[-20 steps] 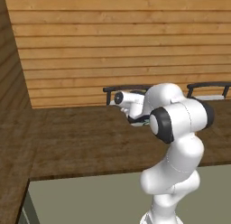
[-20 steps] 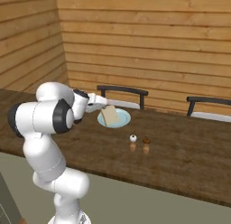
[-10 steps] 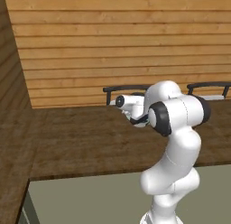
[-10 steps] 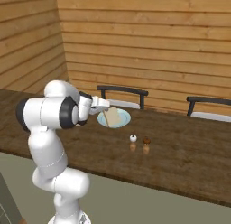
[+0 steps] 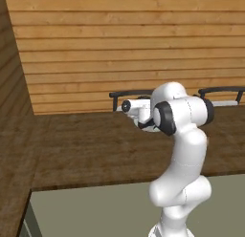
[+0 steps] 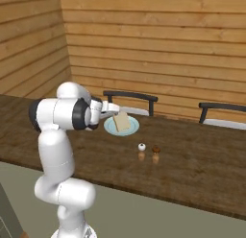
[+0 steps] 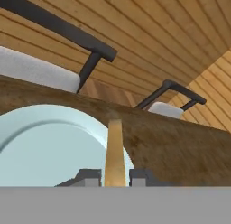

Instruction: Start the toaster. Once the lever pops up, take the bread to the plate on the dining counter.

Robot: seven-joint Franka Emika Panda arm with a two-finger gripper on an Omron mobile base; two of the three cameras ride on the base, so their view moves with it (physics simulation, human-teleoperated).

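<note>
Nearest the camera in the hand view, the tool (image 7: 114,175) is clamped on the bread (image 7: 114,151), one dark finger tip (image 7: 88,175) on either face of the tan slice, which is seen edge-on and runs away from the hand over the plate (image 7: 40,142). In the right base view the bread (image 6: 122,122) hangs tilted over the pale plate (image 6: 133,128), just ahead of the white arm; whether its far edge already touches the plate cannot be told. The step in hand is judged to be the set-down: lower the slice until it rests well inside the rim, part the fingers only then, and lift away without dragging it. Just in front of the plate on the table (image 6: 202,160) stand two small shakers (image 6: 148,152), best kept clear of. Farthest back, dark-framed chairs (image 6: 130,99) line the wooden wall (image 6: 158,50).
</note>
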